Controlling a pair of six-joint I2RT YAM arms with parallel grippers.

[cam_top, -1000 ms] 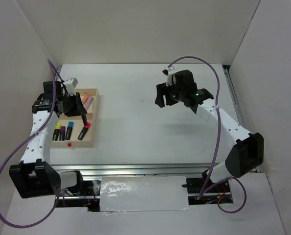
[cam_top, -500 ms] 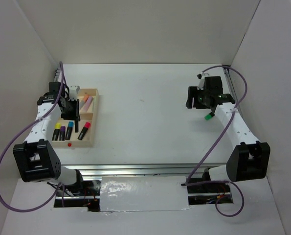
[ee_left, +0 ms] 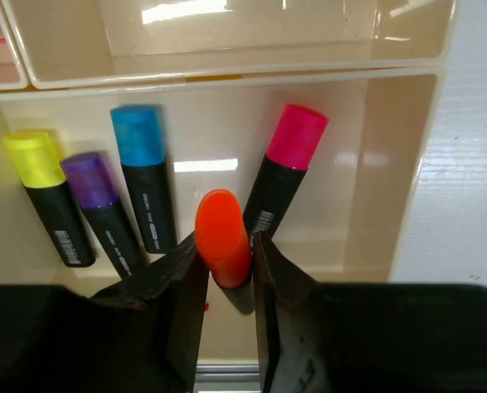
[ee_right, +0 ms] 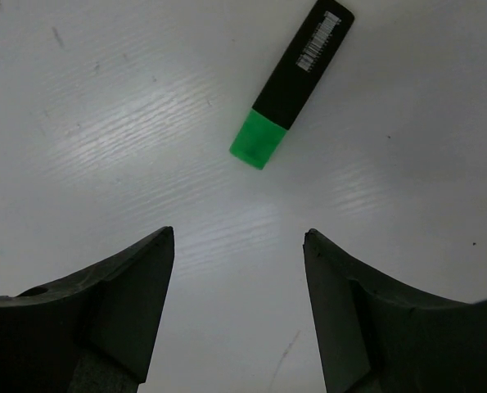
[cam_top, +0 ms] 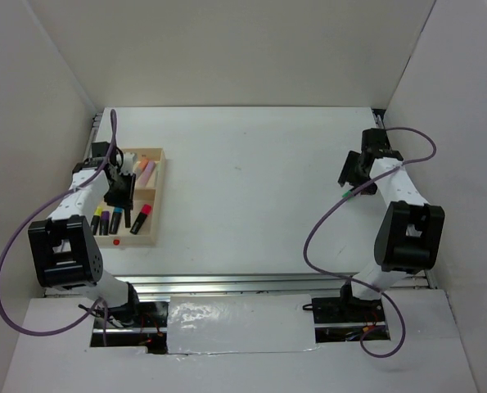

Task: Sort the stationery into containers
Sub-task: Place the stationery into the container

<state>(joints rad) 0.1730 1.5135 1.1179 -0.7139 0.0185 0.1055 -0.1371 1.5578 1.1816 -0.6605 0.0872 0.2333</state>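
The plastic tray [cam_top: 157,196] sits at the left of the table. My left gripper [ee_left: 225,260] is opening around an orange-capped marker [ee_left: 222,236] in the tray's near compartment [ee_left: 374,172], where yellow [ee_left: 45,192], purple [ee_left: 102,209], blue [ee_left: 142,184] and pink [ee_left: 280,176] markers lie. Pastel markers [cam_top: 147,170] lie in a far compartment. My right gripper [ee_right: 239,237] is open and empty above the bare table; a green-capped marker [ee_right: 296,82] lies just ahead of it, also seen from above [cam_top: 347,195].
White walls close in the table on the left, back and right. A metal rail [cam_top: 259,282] runs along the near edge. Purple cables [cam_top: 325,221] loop from both arms.
My right arm has swung from the table's middle to the far right and now hangs over the green marker. My left gripper has drawn back toward the tray's near compartment.
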